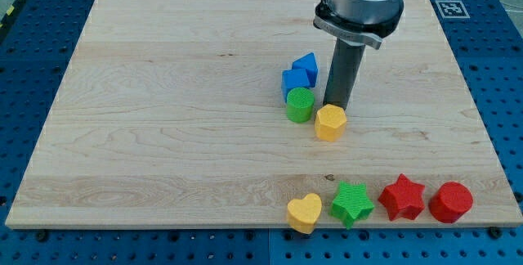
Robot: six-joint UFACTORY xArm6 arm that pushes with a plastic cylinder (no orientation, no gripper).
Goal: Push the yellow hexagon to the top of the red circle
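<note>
The yellow hexagon (330, 123) lies right of the board's middle. My tip (336, 105) stands just behind it, at its top edge, touching or nearly touching. The red circle (451, 202) sits at the bottom right corner of the board, well down and to the right of the hexagon. The rod comes down from the grey arm head at the view's top.
A green cylinder (299, 105) sits just left of the hexagon, with a blue cube (294, 81) and a blue triangular block (306, 66) above it. Along the bottom edge stand a yellow heart (305, 213), a green star (352, 204) and a red star (402, 197).
</note>
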